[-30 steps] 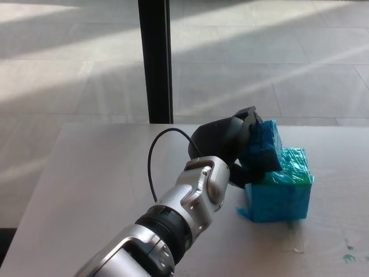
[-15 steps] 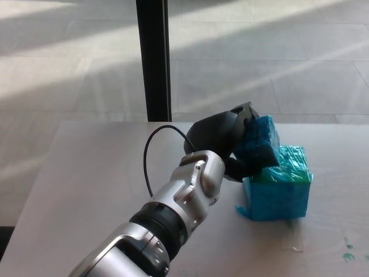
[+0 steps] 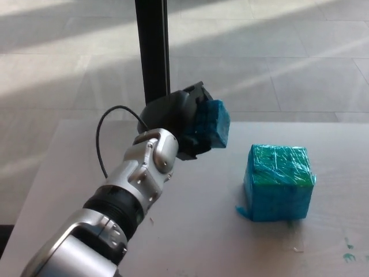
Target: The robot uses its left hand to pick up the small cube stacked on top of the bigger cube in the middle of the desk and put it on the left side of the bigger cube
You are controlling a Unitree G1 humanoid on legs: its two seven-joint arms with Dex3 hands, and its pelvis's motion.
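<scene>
Left hand (image 3: 183, 124) gripping one small cube (image 3: 212, 123), one bigger cube (image 3: 279, 182) on desk (image 3: 196, 231)

Looks like a robot test space in a large indoor hall or lab, not a home. There's a plain pale tabletop (image 3: 323, 254), bare and matte, with a few small teal paint flecks (image 3: 348, 254) near its right edge, the marks of a work surface. Beyond its far edge lies a wide floor of large grey tiles (image 3: 277, 52), with broad bands of sunlight slanting across it, so big windows are somewhere close. A black upright post (image 3: 153, 52) rises just behind the tabletop. A silver robot arm (image 3: 130, 196) with a loose black cable (image 3: 101, 147) reaches over the surface: experimental gear, out in the open.
</scene>
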